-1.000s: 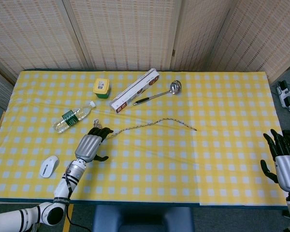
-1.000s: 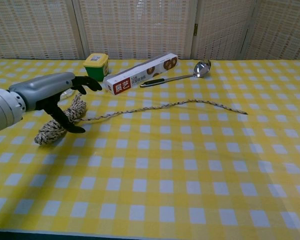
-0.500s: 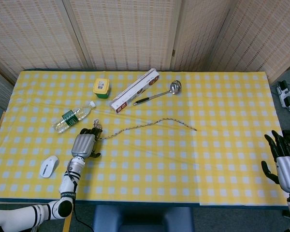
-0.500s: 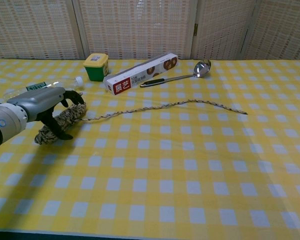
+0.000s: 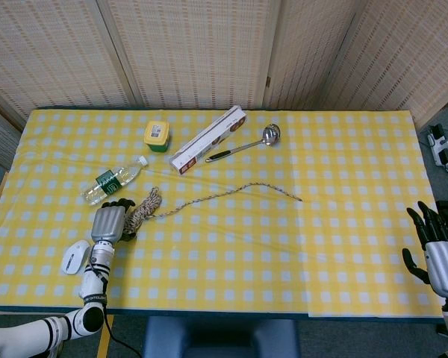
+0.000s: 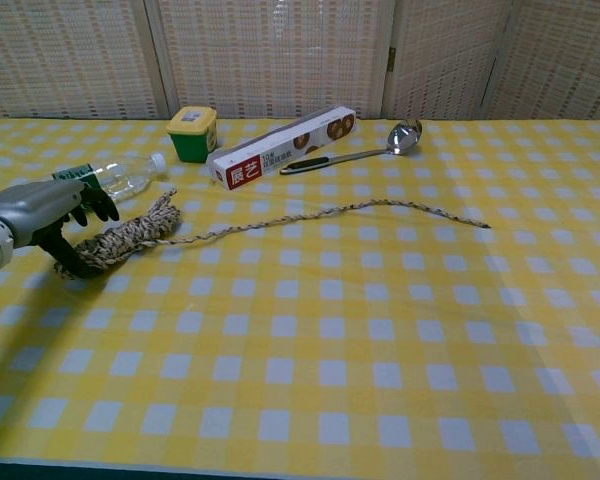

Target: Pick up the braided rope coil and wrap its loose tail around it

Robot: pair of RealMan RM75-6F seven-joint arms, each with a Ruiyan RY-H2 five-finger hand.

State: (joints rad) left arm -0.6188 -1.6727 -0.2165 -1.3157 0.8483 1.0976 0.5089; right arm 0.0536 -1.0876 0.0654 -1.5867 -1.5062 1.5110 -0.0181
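Left hand [image 6: 42, 212] open around the near end of the beige-and-brown braided rope coil [image 6: 130, 233], close to the left edge of the yellow-and-white checked table [image 5: 284, 253], fingers curled over the coil's end and thumb under it. Coil still on the cloth. Thin braided loose tail [image 6: 340, 212] stretched out toward the table's middle, lying flat.

Right hand [image 5: 437, 253] spread and empty, off the right edge, well apart from the tail.

Risks, as a judgement:
- Grip being lined up only at 1 end, so likely to sag or unravel on lifting.
- Clear plastic water bottle [image 5: 112, 181] just beside the left hand; easily knocked and rolled.
- Tail dragged along on lifting, leaving little slack for wrapping.
- White computer mouse [image 5: 75, 256] near the left wrist, open to a bump.
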